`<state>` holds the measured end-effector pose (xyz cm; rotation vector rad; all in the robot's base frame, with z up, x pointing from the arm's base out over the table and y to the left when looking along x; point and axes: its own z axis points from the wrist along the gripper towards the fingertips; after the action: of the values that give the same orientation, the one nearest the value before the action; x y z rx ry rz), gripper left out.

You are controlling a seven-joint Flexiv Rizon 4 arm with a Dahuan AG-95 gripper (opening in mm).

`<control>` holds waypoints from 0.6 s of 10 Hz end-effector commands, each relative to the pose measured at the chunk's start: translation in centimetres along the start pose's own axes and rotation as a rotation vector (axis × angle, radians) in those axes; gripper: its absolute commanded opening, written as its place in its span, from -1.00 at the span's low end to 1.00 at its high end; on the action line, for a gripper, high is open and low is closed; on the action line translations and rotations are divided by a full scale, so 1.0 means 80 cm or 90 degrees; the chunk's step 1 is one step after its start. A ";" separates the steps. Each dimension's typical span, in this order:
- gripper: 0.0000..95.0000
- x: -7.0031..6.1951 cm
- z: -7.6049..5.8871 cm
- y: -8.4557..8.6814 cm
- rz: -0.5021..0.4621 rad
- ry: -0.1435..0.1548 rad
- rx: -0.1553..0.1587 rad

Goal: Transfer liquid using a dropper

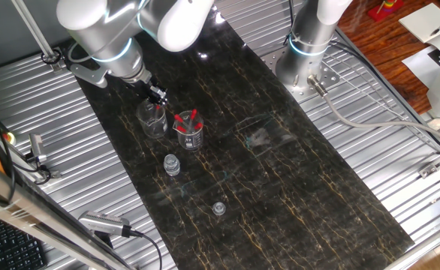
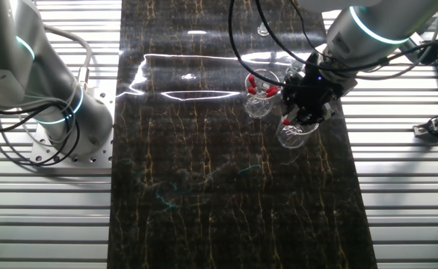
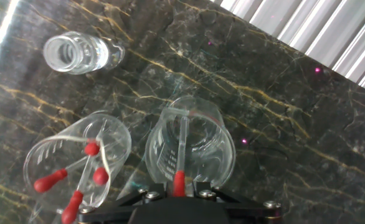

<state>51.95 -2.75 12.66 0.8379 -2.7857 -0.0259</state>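
My gripper (image 3: pixel 179 194) is shut on the red bulb of a dropper (image 3: pixel 181 149). The dropper's clear stem points down into an open clear beaker (image 3: pixel 217 155) right below the hand. In one fixed view the gripper (image 1: pixel 157 96) hangs just over this beaker (image 1: pixel 152 121). In the other fixed view the gripper (image 2: pixel 306 104) is above the same beaker (image 2: pixel 294 134). A second beaker (image 3: pixel 70 163) stands right beside it and holds several more red-bulbed droppers; it also shows in one fixed view (image 1: pixel 191 130) and in the other fixed view (image 2: pixel 259 96).
A small clear vial (image 3: pixel 75 53) stands open on the dark marbled mat, a little apart from the beakers, and also shows in one fixed view (image 1: pixel 173 165). A small round cap (image 1: pixel 218 208) lies further along the mat. A second arm's base (image 1: pixel 308 56) stands at the mat's edge.
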 end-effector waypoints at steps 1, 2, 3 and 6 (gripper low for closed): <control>-0.20 0.001 0.001 0.001 -0.002 0.000 0.002; -0.20 0.002 0.003 0.001 -0.001 0.002 0.004; -0.20 0.002 0.004 0.001 -0.001 0.002 0.005; -0.20 0.002 0.008 0.001 0.000 0.001 0.009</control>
<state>51.64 -2.83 12.08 0.8398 -2.7866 -0.0071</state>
